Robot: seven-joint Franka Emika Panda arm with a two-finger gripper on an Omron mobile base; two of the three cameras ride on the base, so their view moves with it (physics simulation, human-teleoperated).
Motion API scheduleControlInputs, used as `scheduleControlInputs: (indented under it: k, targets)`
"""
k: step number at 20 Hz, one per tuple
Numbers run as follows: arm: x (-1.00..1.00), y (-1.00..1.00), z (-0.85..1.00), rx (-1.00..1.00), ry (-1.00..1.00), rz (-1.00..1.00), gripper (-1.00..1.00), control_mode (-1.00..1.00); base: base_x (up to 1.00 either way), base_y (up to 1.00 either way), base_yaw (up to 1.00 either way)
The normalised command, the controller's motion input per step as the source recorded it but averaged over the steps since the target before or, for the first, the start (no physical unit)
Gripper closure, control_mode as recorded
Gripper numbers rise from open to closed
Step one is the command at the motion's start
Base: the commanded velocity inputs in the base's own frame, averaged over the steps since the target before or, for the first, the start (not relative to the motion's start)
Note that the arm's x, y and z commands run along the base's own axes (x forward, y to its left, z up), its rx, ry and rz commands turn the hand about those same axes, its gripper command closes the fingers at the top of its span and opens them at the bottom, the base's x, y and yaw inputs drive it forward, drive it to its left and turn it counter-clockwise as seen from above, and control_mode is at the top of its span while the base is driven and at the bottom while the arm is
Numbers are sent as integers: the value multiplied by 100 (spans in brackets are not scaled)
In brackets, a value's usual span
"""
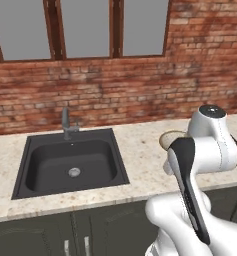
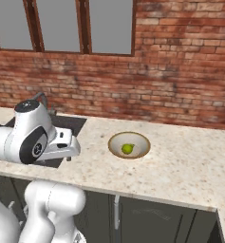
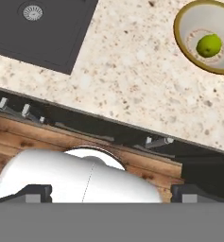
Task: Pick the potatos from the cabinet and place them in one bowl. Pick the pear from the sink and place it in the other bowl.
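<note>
Jaws spread wide: the gripper (image 3: 111, 191) shows its two dark fingertips (image 3: 33, 193) far apart at the lower corners of the hand view, with nothing between them and nothing touched. One pear (image 2: 127, 149), yellowish green, lies in the middle of the one bowl in view, the shallow bowl (image 2: 117, 141) with a cream-white inside and a tan-olive rim; the hand view shows the same pear (image 3: 209, 45) resting on the bowl's floor (image 3: 185, 24). That bowl stands on the speckled countertop (image 2: 180, 163), to the right of the black sink (image 1: 42, 165) and apart from it. One round silver drain (image 1: 74, 172) sits in the basin floor, and one grey faucet (image 1: 66, 123) rises behind it. No writing or label can be read anywhere.
</note>
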Motion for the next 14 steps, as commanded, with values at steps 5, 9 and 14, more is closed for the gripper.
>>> scheduleControlInputs:
  k: [5,9,14]
  targets:
    - [0,0,0,0,0,0,-100,100,-96,1,12]
    - [0,0,0,0,0,0,-100,100,-77,52,7]
    - [0,0,0,0,0,0,-100,100,-62,96,2]
